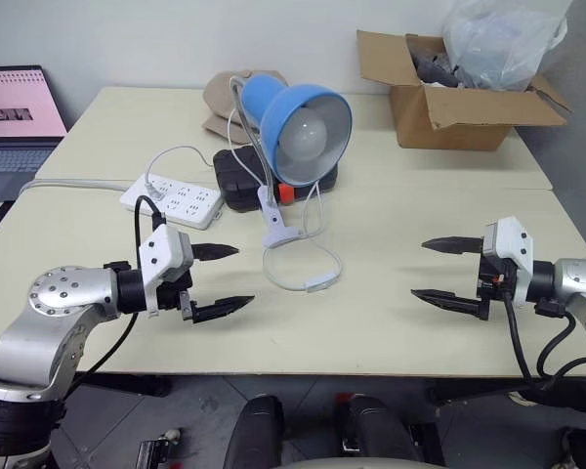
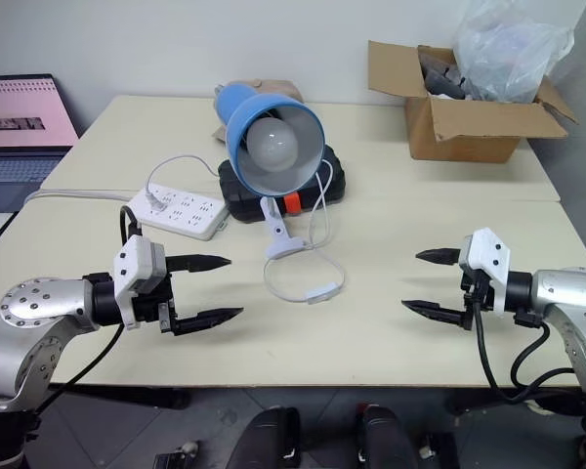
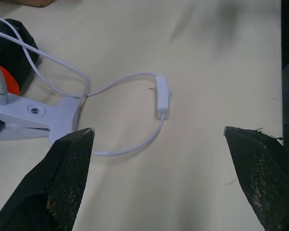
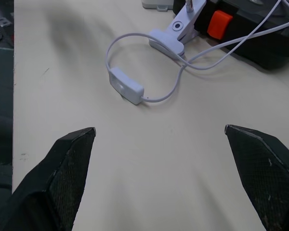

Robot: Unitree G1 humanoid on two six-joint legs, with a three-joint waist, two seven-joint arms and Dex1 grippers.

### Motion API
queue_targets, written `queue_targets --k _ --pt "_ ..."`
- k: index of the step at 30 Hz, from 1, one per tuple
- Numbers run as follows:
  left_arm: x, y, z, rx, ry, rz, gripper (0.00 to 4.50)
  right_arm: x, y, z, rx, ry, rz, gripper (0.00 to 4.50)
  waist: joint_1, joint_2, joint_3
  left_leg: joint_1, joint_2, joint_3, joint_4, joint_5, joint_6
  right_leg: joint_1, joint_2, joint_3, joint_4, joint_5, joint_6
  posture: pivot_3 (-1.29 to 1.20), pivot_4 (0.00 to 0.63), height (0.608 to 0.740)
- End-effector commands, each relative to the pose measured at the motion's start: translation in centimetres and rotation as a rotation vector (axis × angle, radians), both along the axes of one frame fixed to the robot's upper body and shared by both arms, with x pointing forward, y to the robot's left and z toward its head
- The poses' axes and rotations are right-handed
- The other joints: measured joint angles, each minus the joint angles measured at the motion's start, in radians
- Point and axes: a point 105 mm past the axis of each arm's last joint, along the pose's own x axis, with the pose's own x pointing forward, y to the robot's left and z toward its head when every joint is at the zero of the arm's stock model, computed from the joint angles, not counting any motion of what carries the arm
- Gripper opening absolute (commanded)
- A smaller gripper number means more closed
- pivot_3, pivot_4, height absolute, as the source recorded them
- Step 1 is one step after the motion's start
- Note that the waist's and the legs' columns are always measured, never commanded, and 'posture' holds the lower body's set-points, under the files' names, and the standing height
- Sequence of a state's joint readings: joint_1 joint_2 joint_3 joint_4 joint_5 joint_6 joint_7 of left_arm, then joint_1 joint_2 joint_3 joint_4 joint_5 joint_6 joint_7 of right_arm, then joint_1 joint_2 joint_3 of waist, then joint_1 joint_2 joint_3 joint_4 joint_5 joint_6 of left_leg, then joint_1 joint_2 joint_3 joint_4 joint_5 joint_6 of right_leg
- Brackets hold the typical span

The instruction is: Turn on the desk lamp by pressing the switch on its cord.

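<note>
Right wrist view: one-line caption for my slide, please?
Open right gripper hovers over the table, facing the cord's white switch near the desk lamp.

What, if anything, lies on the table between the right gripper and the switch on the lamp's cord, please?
Nothing: between the right gripper and the switch the table is bare, as the left eye view and the right wrist view both show.

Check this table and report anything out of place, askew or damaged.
Nothing looks damaged or spilled. The desk lamp stands clipped beside a black case, its bulb unlit. Its cord loops loosely on the table, with the switch lying flat in the open. The cardboard box holding a plastic bag has its flaps splayed open.
</note>
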State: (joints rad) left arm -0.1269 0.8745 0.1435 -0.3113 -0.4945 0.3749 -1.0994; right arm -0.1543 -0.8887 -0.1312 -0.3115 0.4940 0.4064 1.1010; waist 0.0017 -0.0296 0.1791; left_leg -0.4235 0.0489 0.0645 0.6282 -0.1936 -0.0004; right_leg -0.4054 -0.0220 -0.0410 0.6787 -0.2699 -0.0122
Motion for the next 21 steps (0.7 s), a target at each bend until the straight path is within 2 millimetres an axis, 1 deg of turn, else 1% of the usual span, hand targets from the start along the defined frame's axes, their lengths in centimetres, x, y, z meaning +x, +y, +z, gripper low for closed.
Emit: queue_targets --k 1,4,6,9,12,15,17,21 --pt "0.0 0.0 0.1 0.035 -0.03 -0.014 4.47 -0.2 0.7 0.8 0.008 -0.034 0.017 4.5 0.0 0.0 0.0 0.0 0.0 0.0 0.0 0.0 0.0 0.0 0.0 0.0 0.0 0.0 0.0 0.0 0.15 0.74" --pt "-0.2 0.0 -0.2 0.037 0.001 -0.023 4.47 -0.2 0.7 0.8 0.011 -0.035 0.012 4.5 0.0 0.0 0.0 0.0 0.0 0.0 0.0 0.0 0.0 0.0 0.0 0.0 0.0 0.0 0.0 0.0 0.15 0.74" --pt "-0.5 -0.4 -0.4 0.035 0.01 -0.053 4.47 -0.2 0.7 0.8 0.011 -0.037 0.01 4.5 0.0 0.0 0.0 0.0 0.0 0.0 0.0 0.0 0.0 0.0 0.0 0.0 0.0 0.0 0.0 0.0 0.15 0.74" --pt "-0.2 -0.5 -1.1 0.061 0.02 -0.039 4.47 -0.3 0.8 0.8 0.01 -0.038 0.008 4.5 0.0 0.0 0.0 0.0 0.0 0.0 0.0 0.0 0.0 0.0 0.0 0.0 0.0 0.0 0.0 0.0 0.15 0.74" --pt "-0.4 -1.1 -1.8 0.087 0.039 -0.082 4.47 -0.2 1.0 0.9 0.009 -0.028 -0.003 4.5 0.0 0.0 0.0 0.0 0.0 0.0 0.0 0.0 0.0 0.0 0.0 0.0 0.0 0.0 0.0 0.0 0.15 0.74" --pt "0.6 -2.4 -2.4 0.096 0.015 -0.109 4.47 -0.1 1.4 0.6 -0.024 0.017 -0.02 4.5 0.0 0.0 0.0 0.0 0.0 0.0 0.0 0.0 0.0 0.0 0.0 0.0 0.0 0.0 0.0 0.0 0.15 0.74" --pt "1.2 -3.0 -2.7 0.092 0.013 -0.104 4.47 -0.1 1.6 0.5 -0.031 0.028 -0.028 4.5 0.002 0.0 0.0 0.0 0.0 0.0 0.0 0.0 0.0 0.0 0.0 0.0 0.0 0.0 0.0 0.0 0.15 0.74" --pt "1.8 -4.1 -3.8 0.09 0.024 -0.117 4.47 -0.3 1.9 0.4 -0.034 0.045 -0.043 4.5 0.003 0.0 0.0 0.0 0.0 0.0 0.0 0.0 0.0 0.0 0.0 0.001 0.0 0.0 0.001 0.0 0.15 0.74"
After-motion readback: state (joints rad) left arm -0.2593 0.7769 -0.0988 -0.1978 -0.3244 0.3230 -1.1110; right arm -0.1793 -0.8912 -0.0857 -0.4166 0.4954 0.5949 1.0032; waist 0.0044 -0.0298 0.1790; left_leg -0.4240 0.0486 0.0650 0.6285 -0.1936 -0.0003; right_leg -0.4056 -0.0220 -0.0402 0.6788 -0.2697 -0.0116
